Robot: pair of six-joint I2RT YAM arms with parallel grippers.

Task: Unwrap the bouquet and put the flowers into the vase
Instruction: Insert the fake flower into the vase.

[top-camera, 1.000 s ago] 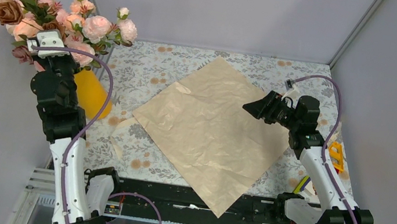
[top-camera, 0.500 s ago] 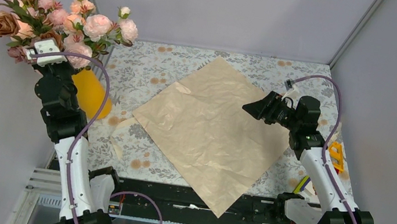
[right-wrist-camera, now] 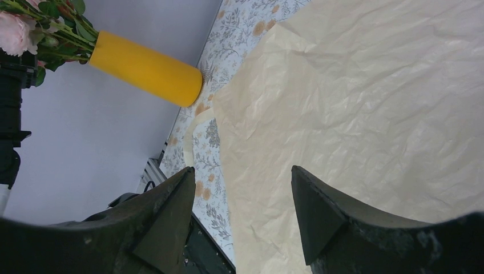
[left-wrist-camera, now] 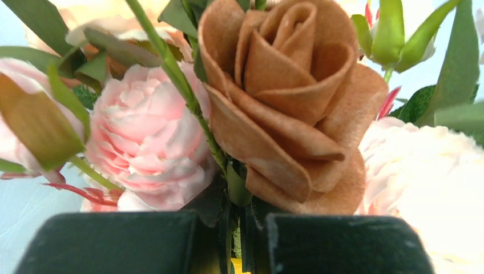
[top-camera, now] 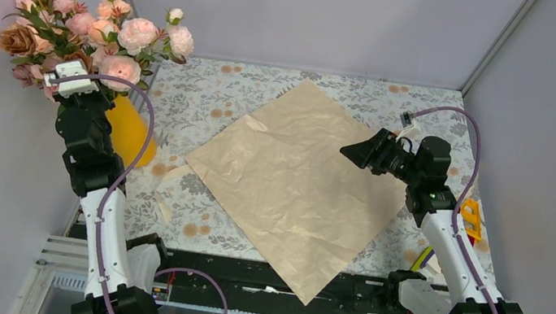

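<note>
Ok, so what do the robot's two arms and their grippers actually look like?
The left arm and right arm match: white shells on the lower links, chunky black joint housings above. A thin purple cable loops along each. A small white block sits at the left wrist. The left gripper and right gripper are matte black and two-fingered.

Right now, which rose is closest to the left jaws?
The tan-brown rose: its stem drops into the slit between the shut jaws. The pink roses sit off to the sides.

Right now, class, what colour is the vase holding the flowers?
The vase is plain yellow-orange; the right wrist view shows it best.
</note>
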